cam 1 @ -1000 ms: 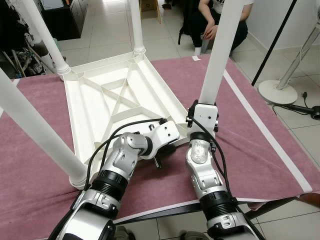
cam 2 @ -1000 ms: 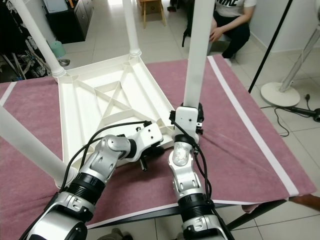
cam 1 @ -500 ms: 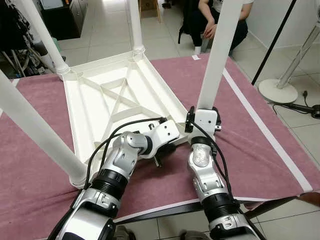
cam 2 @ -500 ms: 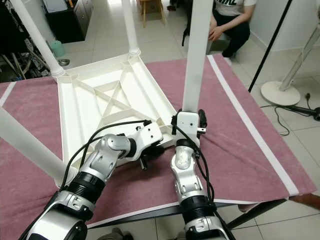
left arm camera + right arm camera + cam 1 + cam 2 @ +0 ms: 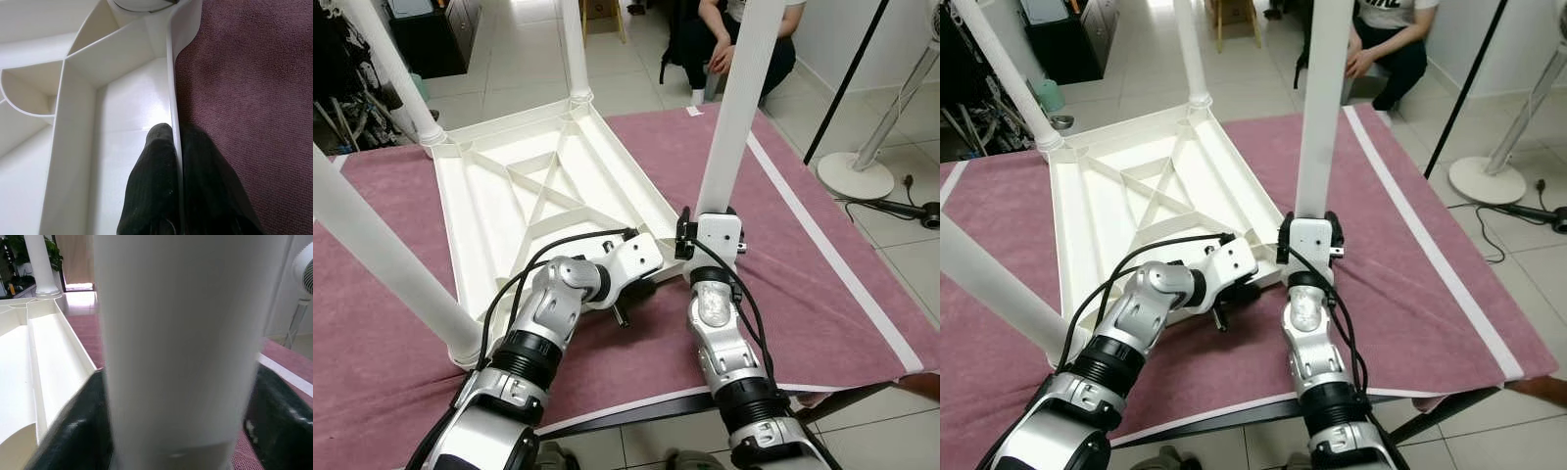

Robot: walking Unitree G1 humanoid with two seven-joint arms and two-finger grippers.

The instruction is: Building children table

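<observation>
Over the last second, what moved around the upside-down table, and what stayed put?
The right gripper, clamped on the fourth leg, eased slightly toward the robot, keeping the leg upright. The left gripper stays pinched on the tabletop rim; the three fitted legs unchanged.

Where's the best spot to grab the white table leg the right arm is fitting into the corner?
Low on the round shaft of the table leg, just above the corner socket, coming in level from the robot's side. The right gripper holds it that way, one black finger on each side; the leg stands upright, so a low hold steadies it.
</observation>
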